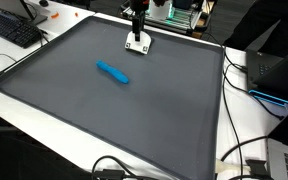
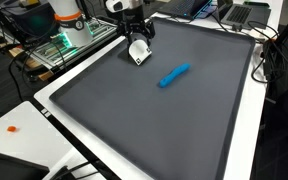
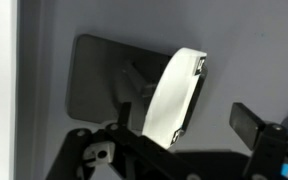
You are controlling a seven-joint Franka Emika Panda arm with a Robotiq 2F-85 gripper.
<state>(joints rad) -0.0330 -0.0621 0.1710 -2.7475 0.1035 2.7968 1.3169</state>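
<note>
White block (image 3: 174, 95) under the tool (image 1: 137, 35) — one finger hidden, grip unclear.

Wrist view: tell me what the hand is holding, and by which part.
Cannot be told. The hand straddles the tilted white object, but one finger stands clear of it. The blue marker lies apart.

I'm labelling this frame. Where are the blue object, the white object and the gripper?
blue object (image 1: 112, 72): exterior view, middle of its length.
white object (image 2: 139, 56): exterior view, its pale face.
gripper (image 1: 137, 36): exterior view, midway between fingertips.
</note>
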